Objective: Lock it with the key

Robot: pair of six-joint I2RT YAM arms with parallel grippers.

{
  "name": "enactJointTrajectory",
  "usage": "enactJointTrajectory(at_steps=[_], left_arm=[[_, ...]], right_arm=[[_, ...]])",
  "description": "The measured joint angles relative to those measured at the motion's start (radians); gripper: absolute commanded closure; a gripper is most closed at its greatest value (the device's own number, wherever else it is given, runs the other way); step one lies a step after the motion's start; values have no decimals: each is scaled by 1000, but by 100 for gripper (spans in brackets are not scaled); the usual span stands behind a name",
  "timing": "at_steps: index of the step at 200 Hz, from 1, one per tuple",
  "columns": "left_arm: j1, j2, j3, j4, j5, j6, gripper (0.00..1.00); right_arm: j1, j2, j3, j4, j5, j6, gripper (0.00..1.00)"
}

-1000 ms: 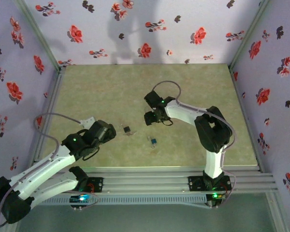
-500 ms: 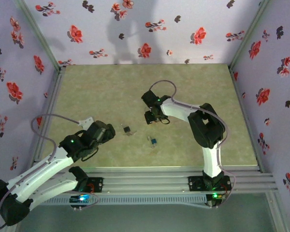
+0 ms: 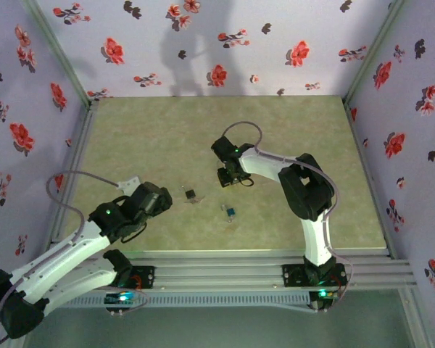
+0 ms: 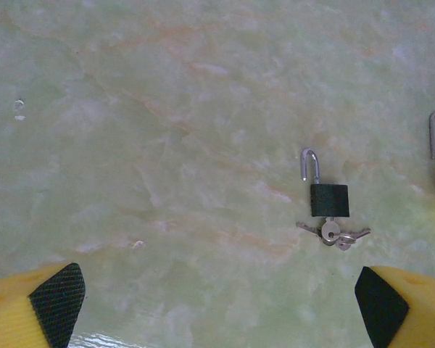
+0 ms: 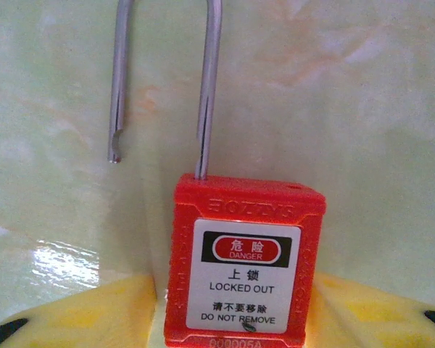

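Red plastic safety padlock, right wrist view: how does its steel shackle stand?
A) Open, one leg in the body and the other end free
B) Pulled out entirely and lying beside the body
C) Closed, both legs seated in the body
A: the steel shackle has its right leg in the red plastic padlock body, while its notched left leg ends free, outside the body.

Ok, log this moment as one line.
left claw: open | right claw: flanks red plastic safety padlock, grip unclear | its steel shackle: open | small black padlock: shackle open, metal keys at base
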Motion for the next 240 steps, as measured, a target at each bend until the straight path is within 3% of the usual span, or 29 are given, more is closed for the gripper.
enactJointTrajectory(at_steps=[73,144,240], left_arm=[[-1,0,1,-7,-3,0,0],[-2,1,2,-18,-3,0,0],[-2,1,5,-28,-7,2,0]], right_arm=[[-27,5,9,0,-58,1,57],[-27,14,22,-9,-56,1,48],[-42,29,47,-23,-76,5,51]])
